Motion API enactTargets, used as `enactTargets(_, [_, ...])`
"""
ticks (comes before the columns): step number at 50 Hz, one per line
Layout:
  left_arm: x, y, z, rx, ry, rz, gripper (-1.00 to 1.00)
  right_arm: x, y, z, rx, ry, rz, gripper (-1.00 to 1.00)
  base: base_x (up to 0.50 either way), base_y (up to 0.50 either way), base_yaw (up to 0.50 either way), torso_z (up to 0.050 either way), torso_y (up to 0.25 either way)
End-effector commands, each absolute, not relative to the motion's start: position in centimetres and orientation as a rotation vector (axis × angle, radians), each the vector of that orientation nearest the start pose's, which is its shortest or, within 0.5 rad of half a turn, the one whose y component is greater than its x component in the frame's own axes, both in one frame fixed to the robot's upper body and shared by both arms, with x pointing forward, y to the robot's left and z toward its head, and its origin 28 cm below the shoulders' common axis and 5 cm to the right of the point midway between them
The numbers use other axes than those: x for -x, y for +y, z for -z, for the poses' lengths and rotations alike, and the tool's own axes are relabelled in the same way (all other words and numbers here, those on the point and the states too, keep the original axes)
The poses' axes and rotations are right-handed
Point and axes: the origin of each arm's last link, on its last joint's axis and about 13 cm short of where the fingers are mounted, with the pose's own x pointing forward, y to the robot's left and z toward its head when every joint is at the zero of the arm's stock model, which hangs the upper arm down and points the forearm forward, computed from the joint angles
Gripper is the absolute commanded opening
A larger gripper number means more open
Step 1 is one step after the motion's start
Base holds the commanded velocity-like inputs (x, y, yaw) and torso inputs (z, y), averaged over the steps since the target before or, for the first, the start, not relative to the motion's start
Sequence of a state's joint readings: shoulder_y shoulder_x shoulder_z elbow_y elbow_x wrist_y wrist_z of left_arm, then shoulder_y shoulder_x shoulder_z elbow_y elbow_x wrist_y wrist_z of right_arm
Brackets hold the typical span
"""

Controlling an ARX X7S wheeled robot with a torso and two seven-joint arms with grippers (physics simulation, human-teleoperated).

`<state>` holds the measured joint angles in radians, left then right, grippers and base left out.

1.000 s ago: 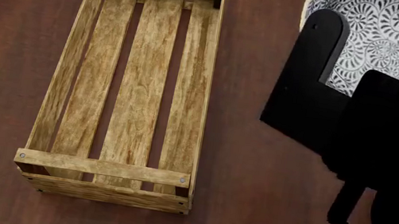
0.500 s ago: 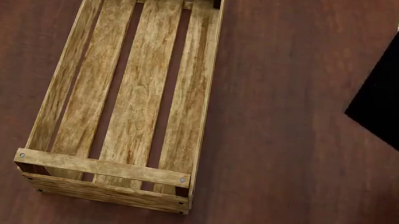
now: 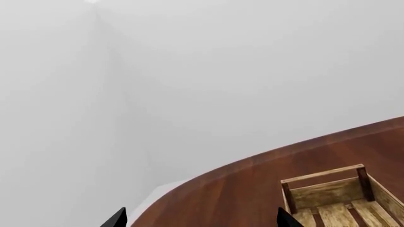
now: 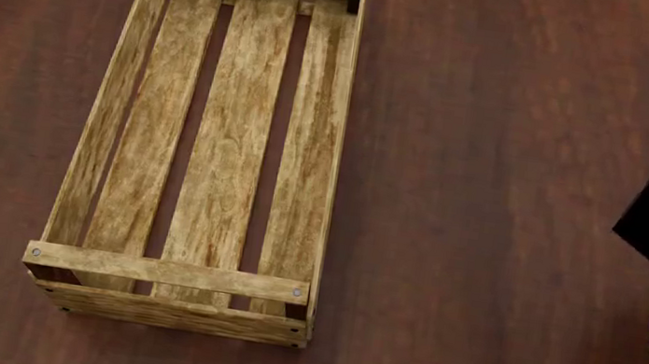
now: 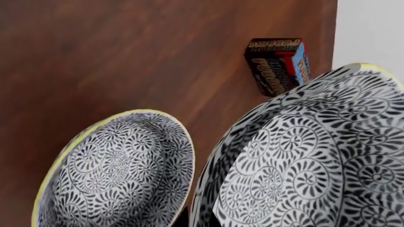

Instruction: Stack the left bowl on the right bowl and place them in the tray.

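Clamped on the rim of the right bowl (image 5: 303,161), your right jaws hold it just beside the left bowl (image 5: 117,172), well apart from the tray (image 4: 208,157) (left jaws stand apart, empty), so treat the glazed, breakable rim as slippery.

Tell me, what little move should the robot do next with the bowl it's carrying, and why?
Probably slide the carried bowl sideways until it hangs right over the bowl on the table, then lower it in. In the right wrist view the two sit side by side, not lined up yet. The tray has nothing in it, so stacking likely comes first.
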<state>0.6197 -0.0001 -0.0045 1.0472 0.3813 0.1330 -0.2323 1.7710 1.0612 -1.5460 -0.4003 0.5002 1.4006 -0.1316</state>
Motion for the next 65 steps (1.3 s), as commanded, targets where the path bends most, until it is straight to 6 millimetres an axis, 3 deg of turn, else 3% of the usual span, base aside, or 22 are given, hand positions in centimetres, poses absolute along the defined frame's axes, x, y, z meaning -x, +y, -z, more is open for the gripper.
enactTargets(1, [-7.7,21.0,-15.6,-0.322,-0.59,-0.28,1.0,-25.8,-23.9,-28.7,1.241,0.624,0.09,-1.0,0.0,0.0,0.0,0.0,0.0])
enactTargets(15, [-7.6,20.9,-15.6,-0.328,-0.588,-0.284,1.0,-25.9,-23.9,-26.4,1.232,0.674,0.071,-1.0,0.0,0.0,0.0,0.0,0.0])
enactTargets(22, [-8.0,20.9,-15.6,-0.327,-0.585,-0.28,1.0,-25.9,-25.0,-25.1,1.218,0.713,0.057,-1.0,0.0,0.0,0.0,0.0,0.003])
enactTargets(38, [-8.2,20.9,-15.7,-0.329,-0.583,-0.281,1.0,-25.6,-23.3,-22.9,1.207,0.753,0.047,-1.0,0.0,0.0,0.0,0.0,0.0])
enactTargets(51, [-8.1,20.8,-15.6,-0.329,-0.579,-0.283,1.0,-26.3,-24.2,-21.9,1.198,0.775,0.018,-1.0,0.0,0.0,0.0,0.0,0.0])
enactTargets(62, [-8.6,20.8,-15.7,-0.328,-0.574,-0.283,1.0,-26.3,-23.9,-21.8,1.203,0.783,0.028,-1.0,0.0,0.0,0.0,0.0,0.0])
enactTargets(63, [-8.6,20.8,-15.7,-0.329,-0.574,-0.283,1.0,-26.2,-23.7,-21.9,1.204,0.783,0.029,1.0,0.0,0.0,0.0,0.0,0.0])
enactTargets(65, [-8.6,20.8,-15.7,-0.329,-0.575,-0.284,1.0,-26.2,-23.7,-22.1,1.207,0.779,0.038,1.0,0.0,0.0,0.0,0.0,0.0])
